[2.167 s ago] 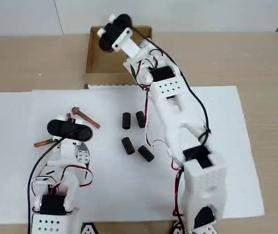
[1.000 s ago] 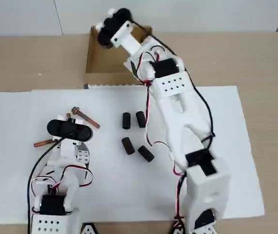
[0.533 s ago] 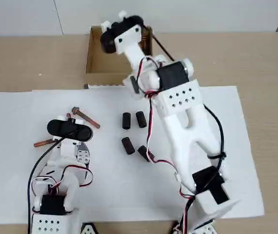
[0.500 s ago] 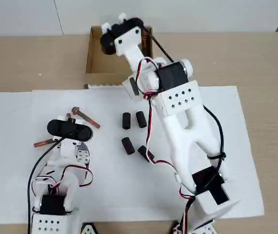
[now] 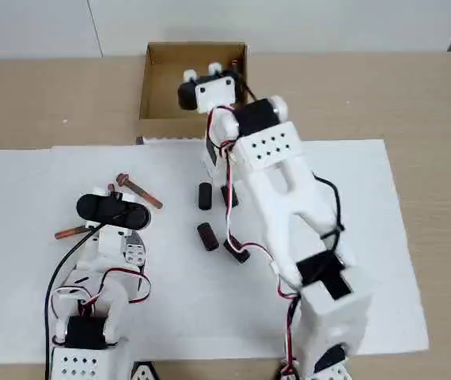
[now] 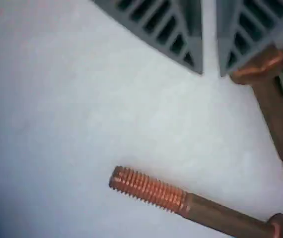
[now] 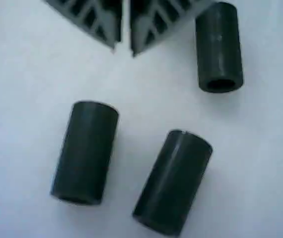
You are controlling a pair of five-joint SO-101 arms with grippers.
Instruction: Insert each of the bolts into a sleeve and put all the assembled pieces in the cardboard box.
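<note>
End effector status: the right end effector (image 7: 124, 47) is hovering closed and empty just above three black sleeves (image 7: 85, 152) (smooth hollow cylinders, lying apart on their sides). The left end effector (image 6: 209, 69), likewise gripping nothing, is sitting beside two copper bolts (image 6: 181, 198) with threaded tips. One bolt is sitting in a sleeve in the box. The cardboard box (image 5: 148, 79) is showing one assembly in its visible part, so most of the work is judged outstanding.

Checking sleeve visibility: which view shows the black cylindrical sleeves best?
The right wrist view: three black cylindrical sleeves lie close up on white paper. The high view shows four, small, two partly behind the right arm.
</note>
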